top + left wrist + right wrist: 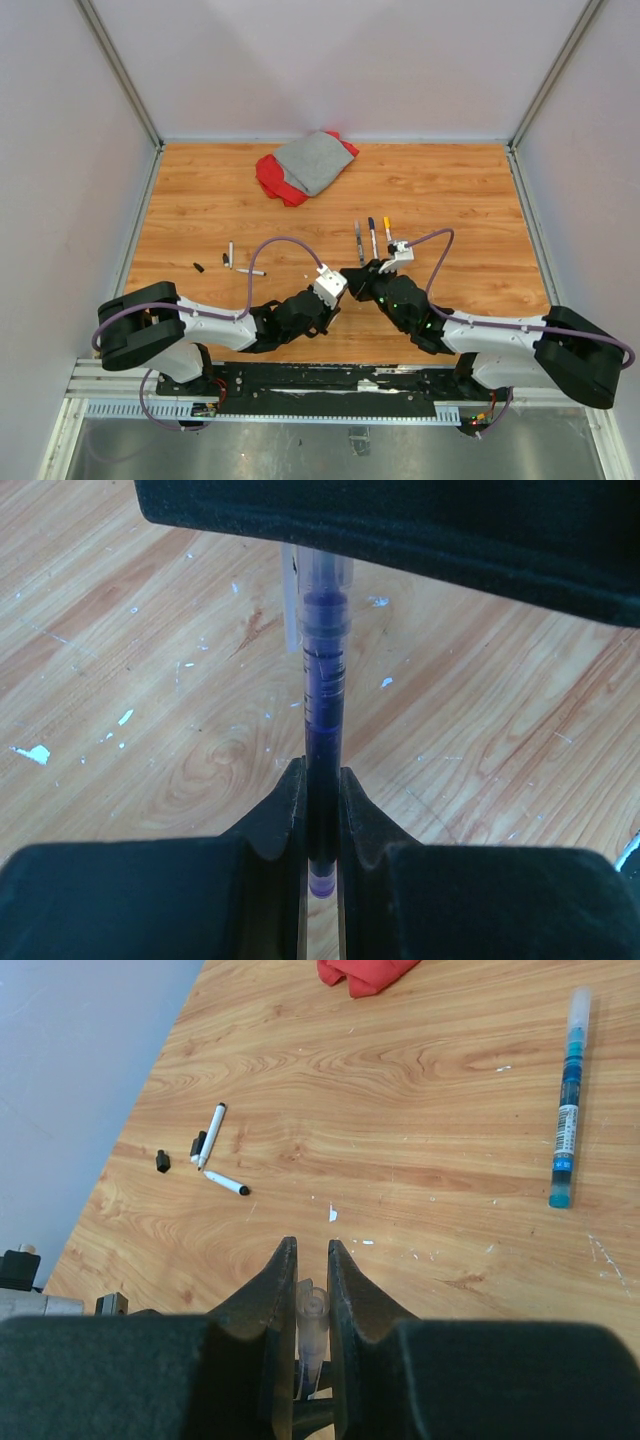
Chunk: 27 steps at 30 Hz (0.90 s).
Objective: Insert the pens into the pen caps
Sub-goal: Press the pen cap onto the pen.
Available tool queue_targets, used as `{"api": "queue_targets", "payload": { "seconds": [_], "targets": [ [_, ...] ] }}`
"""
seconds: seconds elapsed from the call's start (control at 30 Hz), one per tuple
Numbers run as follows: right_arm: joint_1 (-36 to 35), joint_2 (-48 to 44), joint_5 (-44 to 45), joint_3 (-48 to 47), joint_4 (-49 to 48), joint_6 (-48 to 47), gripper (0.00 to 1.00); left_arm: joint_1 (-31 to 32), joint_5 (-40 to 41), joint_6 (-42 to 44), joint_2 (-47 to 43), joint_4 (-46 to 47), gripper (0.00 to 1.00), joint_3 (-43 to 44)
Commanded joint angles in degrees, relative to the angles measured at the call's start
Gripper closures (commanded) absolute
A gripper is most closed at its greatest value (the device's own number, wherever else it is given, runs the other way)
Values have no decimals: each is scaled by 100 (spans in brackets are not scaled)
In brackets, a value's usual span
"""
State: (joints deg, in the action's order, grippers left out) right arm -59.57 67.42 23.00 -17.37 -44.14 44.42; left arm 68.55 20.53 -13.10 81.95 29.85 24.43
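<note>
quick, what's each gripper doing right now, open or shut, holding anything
left gripper: shut on the purple pen.
right gripper: shut on a clear cap.

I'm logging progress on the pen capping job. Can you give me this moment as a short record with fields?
left gripper: shut on purple pen
right gripper: shut on clear cap
mating: the pen's end appears to sit inside the clear cap
pens right of centre: three, lying loose
pens at left: two, lying loose
black caps: two, beside the left pens
cloth: red and grey, at the far edge
</note>
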Motion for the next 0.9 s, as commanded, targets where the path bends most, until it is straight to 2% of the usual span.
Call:
{"api": "queue_targets", "payload": {
  "seconds": [0.0, 0.23, 0.53, 0.7, 0.87],
  "targets": [
    [-412, -158, -871, -75, 1457, -221, 99, -57, 475, 52, -290, 1771, 100, 688],
    [65, -142, -1744, -330, 1536, -430, 99, -55, 758, 26, -369, 1711, 99, 671],
    [95, -258, -1898, -456, 1621, -465, 99, -61, 576, -32, -424, 1696, 100, 663],
    [95, -624, -1887, -641, 2163, -603, 99, -61, 380, 171, -650, 1510, 100, 745],
    [95, -1211, -1833, -1095, 3150, -858, 99, -61, 187, 166, -878, 1157, 100, 982]
  ]
}}
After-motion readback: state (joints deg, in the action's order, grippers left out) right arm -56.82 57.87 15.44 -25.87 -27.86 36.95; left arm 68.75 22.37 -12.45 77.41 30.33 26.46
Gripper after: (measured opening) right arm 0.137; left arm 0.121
